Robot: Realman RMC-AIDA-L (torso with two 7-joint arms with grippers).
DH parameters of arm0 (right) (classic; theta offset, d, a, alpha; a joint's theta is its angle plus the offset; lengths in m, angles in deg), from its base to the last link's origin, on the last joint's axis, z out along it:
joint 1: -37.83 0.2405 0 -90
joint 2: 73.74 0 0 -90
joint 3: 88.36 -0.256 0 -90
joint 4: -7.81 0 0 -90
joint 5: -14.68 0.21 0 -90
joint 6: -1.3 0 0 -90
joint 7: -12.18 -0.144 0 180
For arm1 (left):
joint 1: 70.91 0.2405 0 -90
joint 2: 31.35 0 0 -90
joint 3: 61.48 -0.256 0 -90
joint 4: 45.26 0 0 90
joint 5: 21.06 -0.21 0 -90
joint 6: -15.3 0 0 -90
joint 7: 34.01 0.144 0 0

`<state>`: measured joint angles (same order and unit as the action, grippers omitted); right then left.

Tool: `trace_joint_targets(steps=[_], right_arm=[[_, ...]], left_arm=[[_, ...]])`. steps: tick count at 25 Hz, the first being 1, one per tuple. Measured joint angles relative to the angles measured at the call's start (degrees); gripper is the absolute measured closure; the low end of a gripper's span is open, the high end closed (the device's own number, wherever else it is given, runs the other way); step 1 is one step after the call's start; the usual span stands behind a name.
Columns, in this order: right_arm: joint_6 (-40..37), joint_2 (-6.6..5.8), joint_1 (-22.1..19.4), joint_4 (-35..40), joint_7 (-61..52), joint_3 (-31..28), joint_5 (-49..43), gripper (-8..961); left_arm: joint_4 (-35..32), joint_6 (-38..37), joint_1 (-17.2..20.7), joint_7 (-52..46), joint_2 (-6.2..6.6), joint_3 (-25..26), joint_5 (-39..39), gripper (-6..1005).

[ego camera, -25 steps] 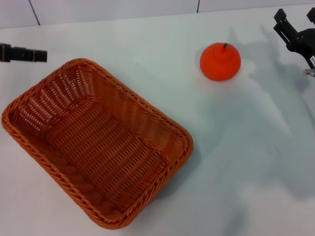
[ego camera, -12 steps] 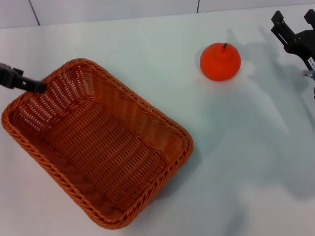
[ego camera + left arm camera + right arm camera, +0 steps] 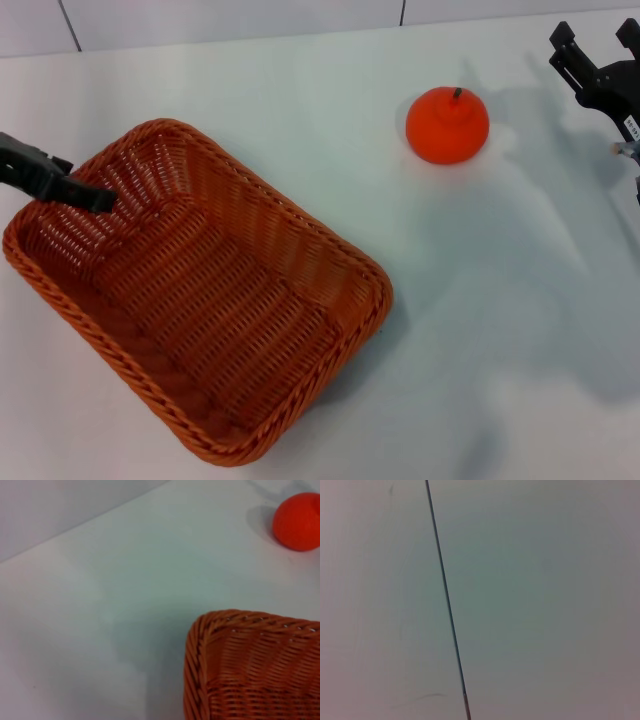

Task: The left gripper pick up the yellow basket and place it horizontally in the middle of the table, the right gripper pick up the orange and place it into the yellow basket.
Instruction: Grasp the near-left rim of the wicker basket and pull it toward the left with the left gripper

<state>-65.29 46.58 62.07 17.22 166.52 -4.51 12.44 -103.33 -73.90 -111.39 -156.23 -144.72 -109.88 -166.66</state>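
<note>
Left gripper (image 3: 85,195) at yellow basket (image 3: 200,290) far-left rim.
It stood spread; right gripper (image 3: 600,50) stood spread, apart from orange (image 3: 447,125).

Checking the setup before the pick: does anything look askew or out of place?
The yellow basket lies diagonally at the table's left, not square. It is empty; the orange sits upright apart. Nothing is spilled or damaged.
</note>
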Motion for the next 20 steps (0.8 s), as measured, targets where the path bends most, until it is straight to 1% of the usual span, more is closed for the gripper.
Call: trace_joint_targets(steps=[6, 14, 20], right_arm=[[0.00, 0.00, 0.02, 0.00, 0.00, 0.12, -0.04, 13], [-0.14, 0.00, -0.31, 0.00, -0.88, 0.60, -0.05, 14], [-0.11, 0.00, -0.52, 0.00, -1.21, 0.70, -0.05, 14]], left_arm=[[0.25, 1.13, 0.36, 0.05, -0.93, -1.86, -0.59, 141], [0.00, 2.73, 0.39, 0.05, -2.89, -2.29, -4.23, 179], [-0.11, 3.12, 0.44, 0.05, -3.06, -2.29, -4.51, 211]])
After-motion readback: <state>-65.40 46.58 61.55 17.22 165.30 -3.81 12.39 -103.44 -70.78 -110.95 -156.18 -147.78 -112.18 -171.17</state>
